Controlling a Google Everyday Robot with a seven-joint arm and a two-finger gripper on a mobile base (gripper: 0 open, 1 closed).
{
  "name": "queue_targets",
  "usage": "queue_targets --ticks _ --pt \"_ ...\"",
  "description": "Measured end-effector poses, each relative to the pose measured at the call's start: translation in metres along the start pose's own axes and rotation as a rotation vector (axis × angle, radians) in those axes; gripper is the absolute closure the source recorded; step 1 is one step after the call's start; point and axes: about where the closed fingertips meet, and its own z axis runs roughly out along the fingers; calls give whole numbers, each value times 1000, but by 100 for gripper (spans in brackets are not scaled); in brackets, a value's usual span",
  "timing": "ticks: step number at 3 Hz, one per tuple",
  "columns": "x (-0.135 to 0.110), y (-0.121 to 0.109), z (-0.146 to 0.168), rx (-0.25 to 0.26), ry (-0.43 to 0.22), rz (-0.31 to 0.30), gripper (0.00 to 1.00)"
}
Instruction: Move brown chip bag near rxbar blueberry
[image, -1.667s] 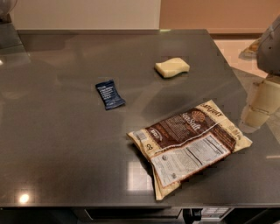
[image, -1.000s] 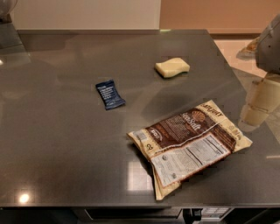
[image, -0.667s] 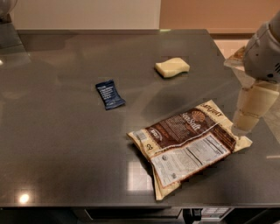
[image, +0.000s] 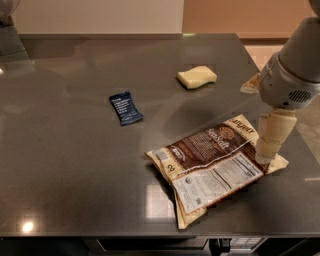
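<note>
The brown chip bag (image: 212, 165) lies flat on the dark grey table (image: 75, 165) at front right, its white nutrition label facing up. The rxbar blueberry (image: 125, 107), a small navy wrapper, lies to its upper left, well apart from it. My gripper (image: 265, 157) hangs from the arm at the right, its cream tip down at the bag's right end, over or touching it.
A pale yellow sponge (image: 197, 77) lies at the back right of the table. The table's right edge runs just beyond the bag, and the front edge is close below it. A white wall panel stands behind the table.
The arm has moved in from the right edge toward the left and down. Its tip now stands over the bag's right end. The bag, bar and sponge have not moved.
</note>
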Motion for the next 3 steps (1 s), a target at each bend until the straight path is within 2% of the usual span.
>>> queue_targets --ticks 3 --pt "14 5 55 -111 41 -63 0"
